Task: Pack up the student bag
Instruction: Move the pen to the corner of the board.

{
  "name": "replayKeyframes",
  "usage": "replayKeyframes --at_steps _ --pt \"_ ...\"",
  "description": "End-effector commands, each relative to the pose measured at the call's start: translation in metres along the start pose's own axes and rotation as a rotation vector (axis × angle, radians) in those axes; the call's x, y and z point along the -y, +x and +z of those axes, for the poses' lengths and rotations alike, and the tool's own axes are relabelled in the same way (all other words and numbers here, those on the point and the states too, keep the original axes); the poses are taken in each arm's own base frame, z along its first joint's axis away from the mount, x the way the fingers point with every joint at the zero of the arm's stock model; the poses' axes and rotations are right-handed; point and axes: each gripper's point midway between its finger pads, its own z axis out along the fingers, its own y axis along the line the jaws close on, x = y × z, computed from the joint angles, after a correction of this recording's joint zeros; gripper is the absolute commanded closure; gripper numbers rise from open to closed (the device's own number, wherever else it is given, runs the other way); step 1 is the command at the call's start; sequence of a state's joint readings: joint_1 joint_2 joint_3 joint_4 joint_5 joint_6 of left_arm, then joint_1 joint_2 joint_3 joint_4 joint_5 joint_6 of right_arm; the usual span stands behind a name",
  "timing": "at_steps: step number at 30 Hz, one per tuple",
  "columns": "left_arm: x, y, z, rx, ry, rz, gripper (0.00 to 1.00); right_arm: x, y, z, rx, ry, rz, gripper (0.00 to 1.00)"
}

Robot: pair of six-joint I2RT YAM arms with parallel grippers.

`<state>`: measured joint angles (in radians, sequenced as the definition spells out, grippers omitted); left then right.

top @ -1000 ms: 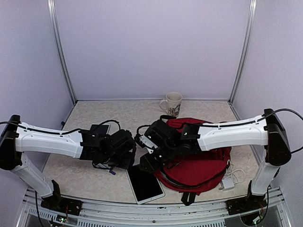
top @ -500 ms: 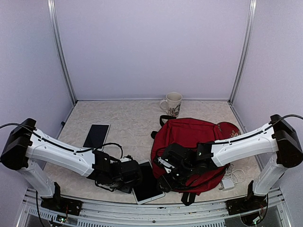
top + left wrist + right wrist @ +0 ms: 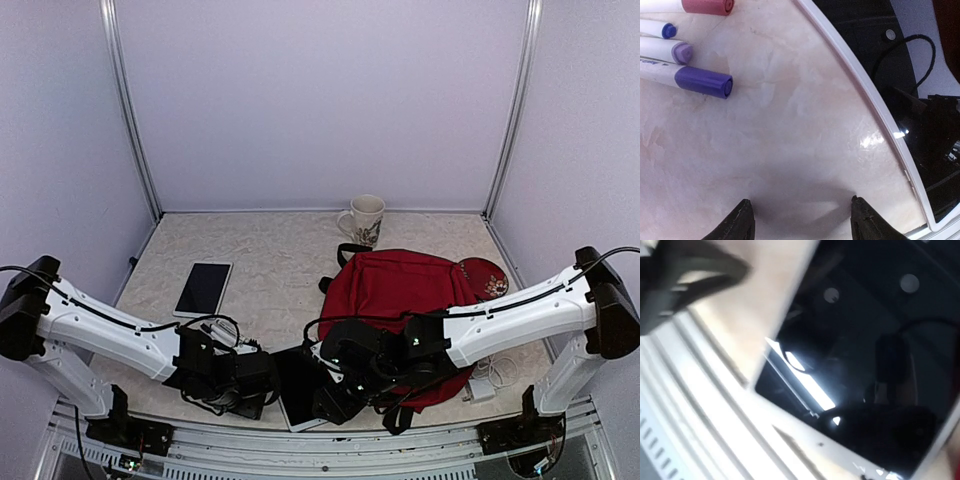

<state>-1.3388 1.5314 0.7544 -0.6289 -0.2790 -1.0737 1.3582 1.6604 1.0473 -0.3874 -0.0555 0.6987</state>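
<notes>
The student bag (image 3: 410, 300) is a dark red backpack with black straps, lying flat at the right of the table. A white tablet (image 3: 300, 388) with a dark screen lies at the bag's near left corner. My left gripper (image 3: 262, 388) is low at the tablet's left edge. In the left wrist view it (image 3: 800, 222) is open and empty over bare table, with the tablet's white rim (image 3: 867, 105) to its right. My right gripper (image 3: 332, 402) hangs over the tablet's near right end. The right wrist view is blurred and shows the tablet screen (image 3: 865, 340), not the fingers.
Several markers (image 3: 702, 81) lie just behind the left gripper. A dark phone (image 3: 203, 288) lies at the left. A patterned mug (image 3: 365, 218) stands at the back. A white charger and cable (image 3: 482, 385) sit right of the bag, and the metal table rail (image 3: 330, 440) runs close in front.
Both arms have dropped and pulled back toward the near edge, moving slightly apart, to either side of the tablet. The right arm still lies across the near part of the bag, which is partly hidden.
</notes>
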Motion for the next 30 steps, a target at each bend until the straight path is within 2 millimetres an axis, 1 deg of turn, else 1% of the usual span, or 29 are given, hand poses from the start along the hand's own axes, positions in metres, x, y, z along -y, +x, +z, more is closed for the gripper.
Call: replayKeyframes --at_steps 1,4,5,7,10,12,15,18,24,27,30 --pt "0.010 0.002 0.000 -0.012 0.016 0.039 0.36 0.022 0.000 0.007 0.009 0.124 0.048 0.52" --pt "0.019 -0.001 0.002 -0.008 0.020 0.076 0.36 0.046 0.011 0.019 -0.037 0.182 0.111 0.53" --pt "0.021 -0.002 0.003 -0.005 0.025 0.084 0.35 0.053 0.015 0.023 -0.052 0.193 0.129 0.52" --pt "0.026 -0.005 0.006 0.002 0.036 0.100 0.35 0.064 0.015 0.026 -0.050 0.216 0.145 0.49" --pt "0.033 -0.009 0.009 0.004 0.053 0.115 0.35 0.071 0.006 0.029 -0.038 0.197 0.160 0.46" --pt "0.034 -0.008 0.012 -0.011 0.066 0.118 0.35 0.075 0.003 0.031 -0.038 0.181 0.172 0.44" --pt "0.031 -0.006 0.018 -0.028 0.078 0.115 0.35 0.080 0.005 0.037 -0.054 0.146 0.184 0.42" --pt "0.021 -0.004 0.024 -0.045 0.072 0.106 0.35 0.066 0.004 0.047 -0.068 0.039 0.169 0.41" --pt "0.014 0.007 0.034 -0.071 0.092 0.092 0.36 0.034 -0.005 0.062 -0.098 -0.133 0.143 0.41" --pt "0.014 0.015 0.040 -0.088 0.121 0.085 0.36 0.016 -0.008 0.063 -0.115 -0.227 0.133 0.41" --pt "0.013 0.022 0.048 -0.106 0.140 0.078 0.36 0.001 -0.015 0.059 -0.107 -0.301 0.110 0.41"
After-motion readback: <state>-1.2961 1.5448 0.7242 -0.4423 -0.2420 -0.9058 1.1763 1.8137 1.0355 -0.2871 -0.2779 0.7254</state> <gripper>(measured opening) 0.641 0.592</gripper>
